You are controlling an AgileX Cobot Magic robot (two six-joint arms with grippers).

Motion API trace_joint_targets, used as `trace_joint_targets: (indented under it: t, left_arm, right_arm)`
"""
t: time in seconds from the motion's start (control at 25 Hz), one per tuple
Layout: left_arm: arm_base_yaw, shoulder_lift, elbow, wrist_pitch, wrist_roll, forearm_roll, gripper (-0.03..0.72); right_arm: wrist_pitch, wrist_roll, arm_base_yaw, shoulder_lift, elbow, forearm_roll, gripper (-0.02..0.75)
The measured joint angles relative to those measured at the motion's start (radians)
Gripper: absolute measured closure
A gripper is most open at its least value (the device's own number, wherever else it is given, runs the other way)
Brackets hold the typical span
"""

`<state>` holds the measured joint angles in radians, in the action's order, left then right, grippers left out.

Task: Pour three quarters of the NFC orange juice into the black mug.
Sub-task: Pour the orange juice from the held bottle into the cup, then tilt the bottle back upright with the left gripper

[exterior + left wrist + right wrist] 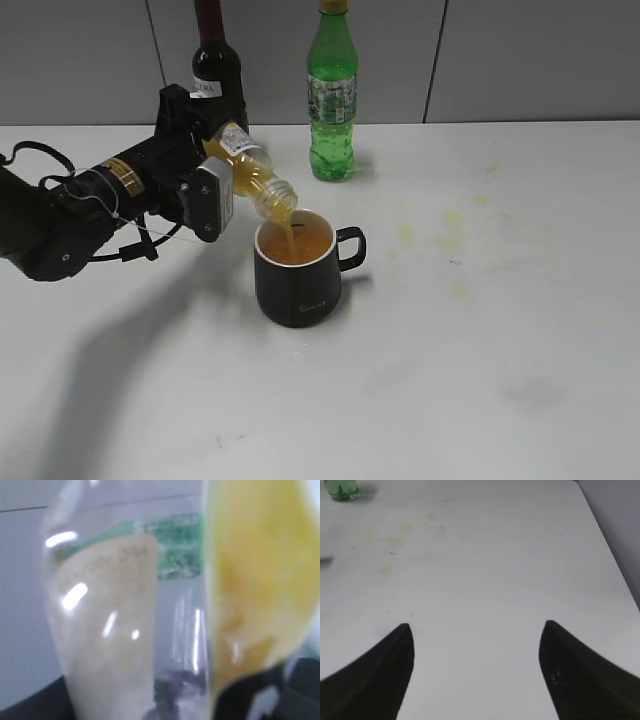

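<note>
My right tool (476,672) idles with prongs apart over bare white table (510,580), holding nothing. Black mug (298,270): squat, matte, white inside, handle to the right, juice near the rim. My left tool (213,190) is clamped on the NFC orange juice (250,170), tipped neck-down, ridged mouth just over the mug's left rim, thin stream falling in. Judgement: hold the mouth over the opening, ease the tilt back soon, overflow looks close. Behind: green bottle (332,95), dark wine bottle (217,65).
</note>
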<state>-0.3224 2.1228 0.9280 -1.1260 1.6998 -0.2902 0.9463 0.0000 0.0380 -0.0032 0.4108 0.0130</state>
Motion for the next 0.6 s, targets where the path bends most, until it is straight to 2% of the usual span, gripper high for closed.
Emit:
trace_joint_targets:
  t: [0.6]
  left_arm:
    - [0.000, 0.000, 0.000, -0.001, 0.006, 0.001, 0.218]
  right_arm:
    - [0.000, 0.000, 0.000, 0.000, 0.000, 0.000, 0.146]
